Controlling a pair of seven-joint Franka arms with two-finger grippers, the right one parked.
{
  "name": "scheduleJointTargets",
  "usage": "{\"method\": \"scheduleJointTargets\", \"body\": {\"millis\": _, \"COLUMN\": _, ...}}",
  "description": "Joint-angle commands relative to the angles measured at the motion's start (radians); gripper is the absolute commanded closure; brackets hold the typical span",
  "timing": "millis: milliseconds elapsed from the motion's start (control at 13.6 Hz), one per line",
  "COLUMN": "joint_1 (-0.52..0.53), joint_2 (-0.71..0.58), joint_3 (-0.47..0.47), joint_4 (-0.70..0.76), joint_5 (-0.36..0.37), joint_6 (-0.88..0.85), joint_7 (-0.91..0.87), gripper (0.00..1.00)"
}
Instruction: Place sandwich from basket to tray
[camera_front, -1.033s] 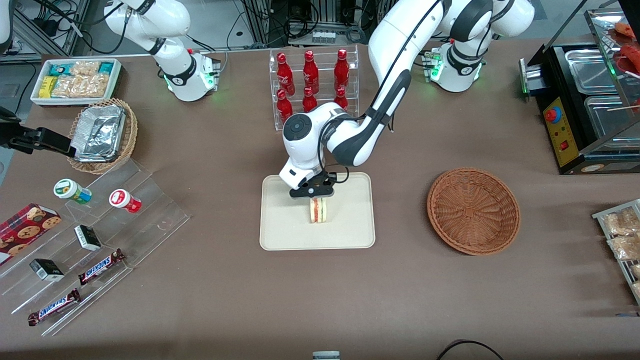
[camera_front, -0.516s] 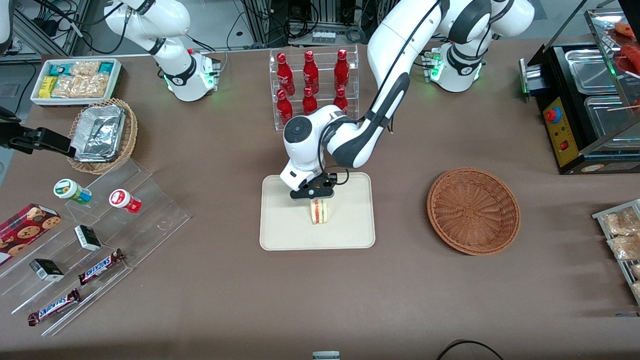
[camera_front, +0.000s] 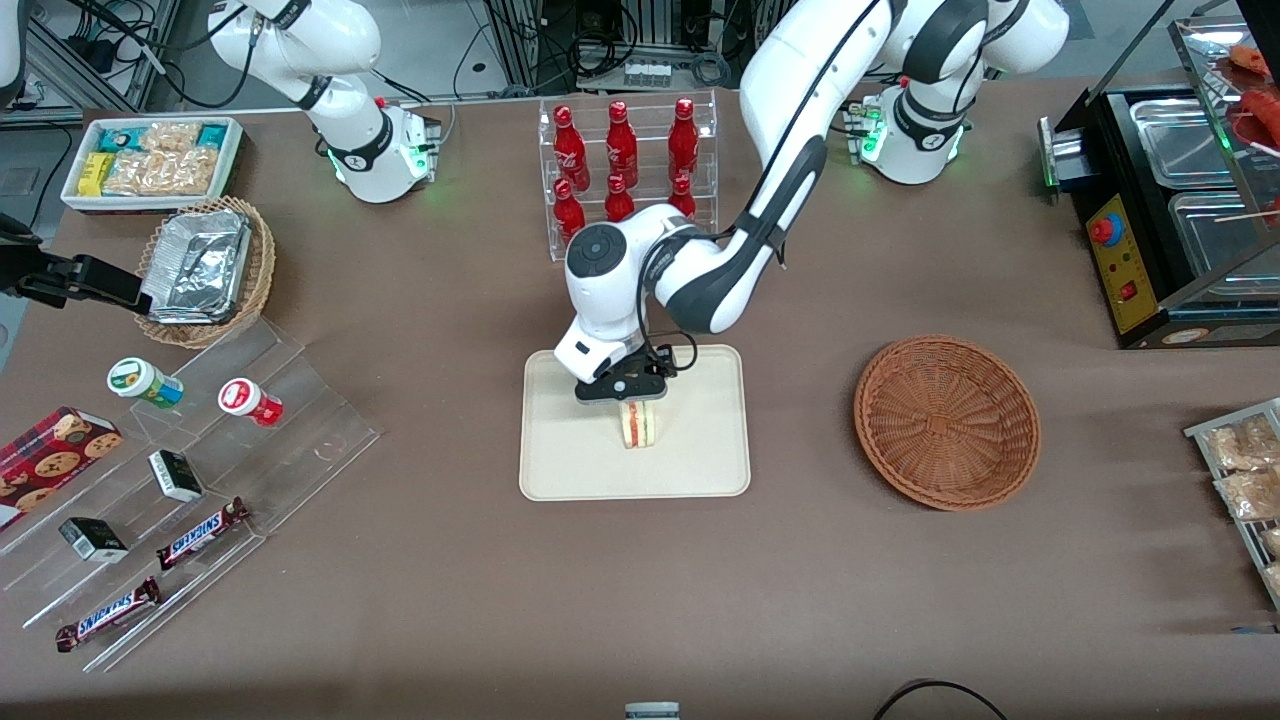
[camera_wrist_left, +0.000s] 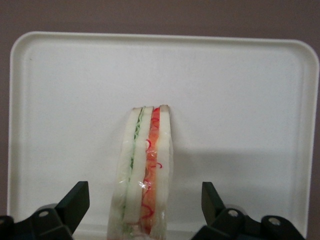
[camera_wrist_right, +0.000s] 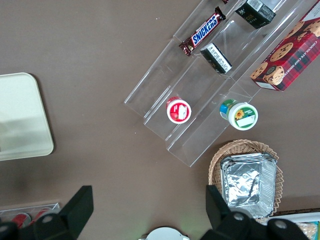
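Note:
The sandwich, a wrapped wedge of pale bread with red and green filling stripes, stands on its edge on the cream tray, near the tray's middle. My gripper hangs just above it, open. Its two black fingers stand wide on either side of the sandwich with clear gaps and touch nothing. The reddish-brown wicker basket sits empty on the table beside the tray, toward the working arm's end.
A clear rack of red bottles stands farther from the front camera than the tray, close to my arm. Acrylic steps with snacks and a tan basket of foil trays lie toward the parked arm's end. A black appliance stands past the basket.
The sandwich has stayed put on the tray. My gripper has risen slightly above it and shifted a little.

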Motion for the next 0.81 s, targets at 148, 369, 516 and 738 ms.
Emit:
{"method": "scheduleJointTargets", "body": {"millis": 148, "joint_1": 0.072, "joint_2": -0.236, "joint_3": 0.000, "joint_4": -0.024, "joint_5": -0.004, "joint_6": -0.228, "joint_7": -0.007, "gripper": 0.01}}
{"method": "scheduleJointTargets", "body": {"millis": 369, "joint_1": 0.130, "joint_2": -0.358, "joint_3": 0.000, "joint_4": -0.026, "joint_5": -0.024, "joint_6": -0.388, "joint_7": 0.011, "gripper": 0.01}}
{"method": "scheduleJointTargets", "body": {"millis": 516, "joint_1": 0.180, "joint_2": -0.430, "joint_3": 0.000, "joint_4": -0.029, "joint_5": -0.033, "joint_6": -0.490, "joint_7": 0.095, "gripper": 0.01}}
{"method": "scheduleJointTargets", "body": {"millis": 738, "joint_1": 0.272, "joint_2": -0.545, "joint_3": 0.000, "joint_4": -0.041, "joint_5": -0.070, "joint_6": -0.647, "joint_7": 0.291, "gripper": 0.01}}
